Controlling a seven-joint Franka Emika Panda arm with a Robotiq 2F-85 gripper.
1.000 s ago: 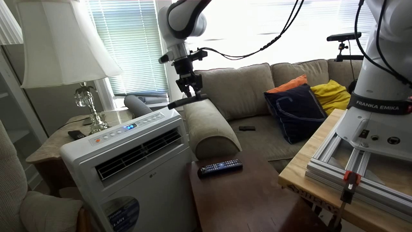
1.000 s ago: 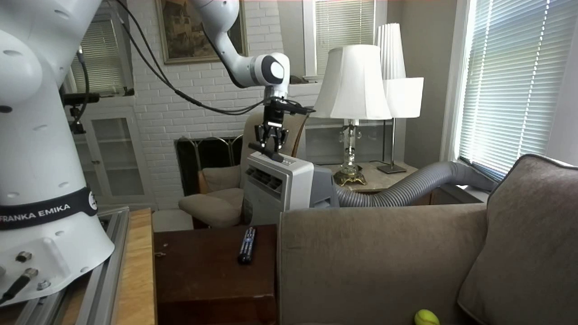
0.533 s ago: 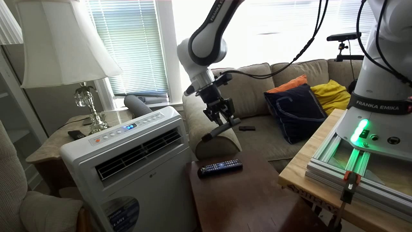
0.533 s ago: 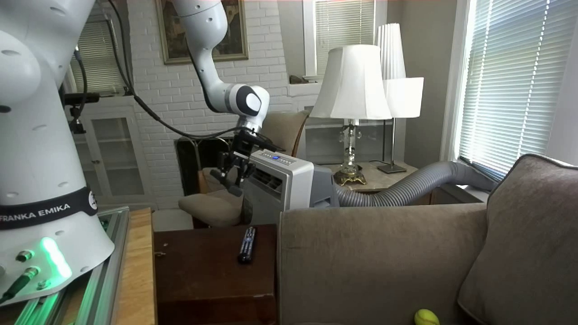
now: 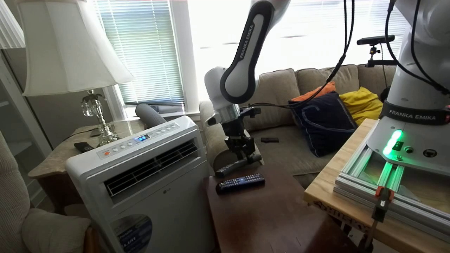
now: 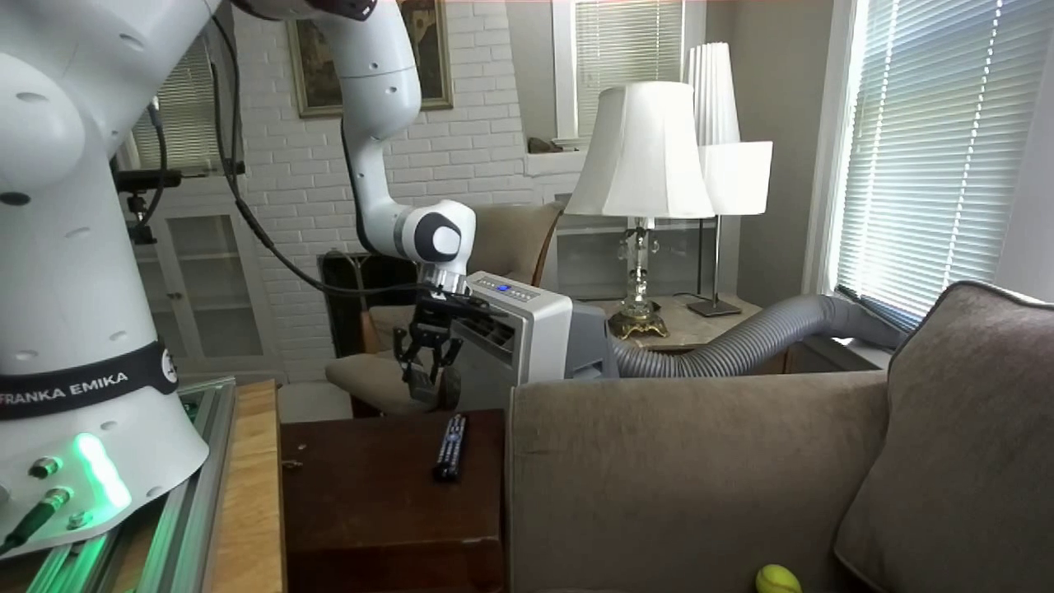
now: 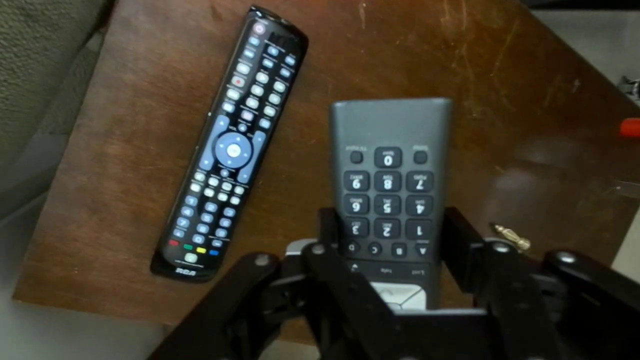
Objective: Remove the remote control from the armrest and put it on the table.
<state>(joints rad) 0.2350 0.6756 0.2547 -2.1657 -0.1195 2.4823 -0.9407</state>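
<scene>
Robotiq gripper clamped on the numeric-keypad remote control above the dark-brown wooden table — off the sofa armrest; lowering and release, I judge, remain

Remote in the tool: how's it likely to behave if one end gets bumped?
The remote looks stiff: its body is straight. It may pivot in the tool, since it sticks out on both sides of the grip. On the table, it would probably slide rather than roll, being a flattish bar.
</scene>
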